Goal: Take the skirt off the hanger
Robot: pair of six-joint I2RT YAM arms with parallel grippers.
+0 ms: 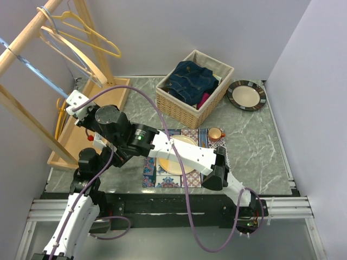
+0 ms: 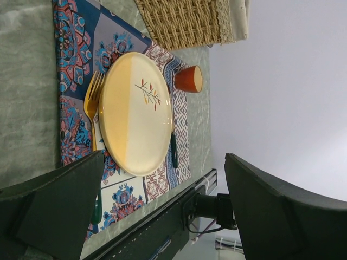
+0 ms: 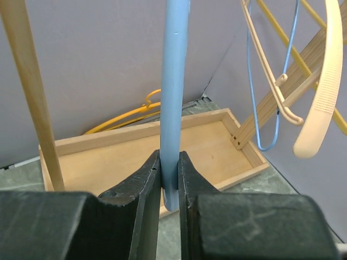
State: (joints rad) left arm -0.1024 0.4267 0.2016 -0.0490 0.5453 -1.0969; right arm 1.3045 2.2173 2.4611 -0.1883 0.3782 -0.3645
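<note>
Green marbled counter (image 1: 255, 146); right jaws clamped on blue hanger (image 3: 174, 81) by wooden rack (image 3: 21, 81), left jaws wide apart, facing yellow plate (image 2: 135, 108).

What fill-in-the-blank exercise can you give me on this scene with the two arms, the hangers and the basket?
1. The right gripper is shut on a light ___ plastic hanger.
2. The left gripper stands ___, holding nothing.
3. The dark denim garment lies ___ the woven wicker basket.
Missing words: blue; open; in.
</note>
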